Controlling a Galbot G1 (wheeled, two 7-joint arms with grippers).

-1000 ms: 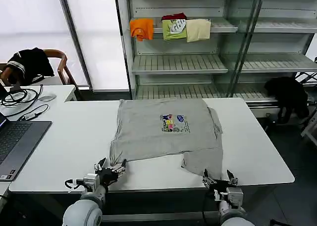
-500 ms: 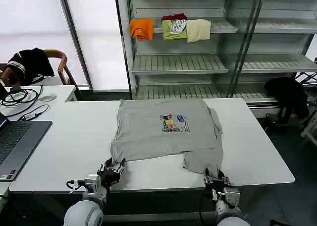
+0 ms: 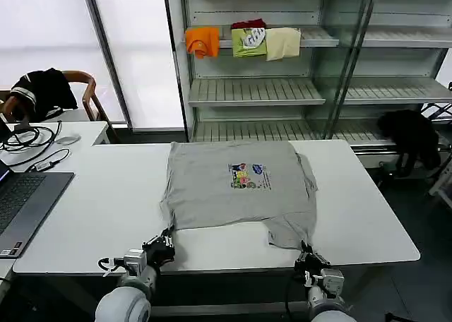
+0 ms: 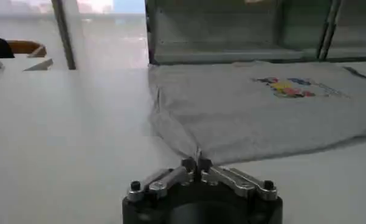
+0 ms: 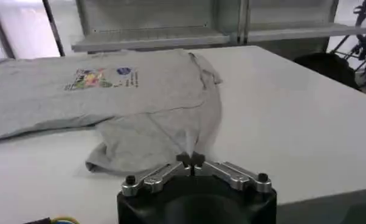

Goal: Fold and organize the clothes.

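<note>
One grey T-shirt lies print-up across the middle of the white surface, its hem toward the left, a sleeve toward the near edge at the bottom of the frame. Two hands meet it there: the left hand at lower left is clamped on the hem's near corner, the right hand at lower right is clamped on the rumpled sleeve. Bare surface lies open on both sides of the shirt
</note>
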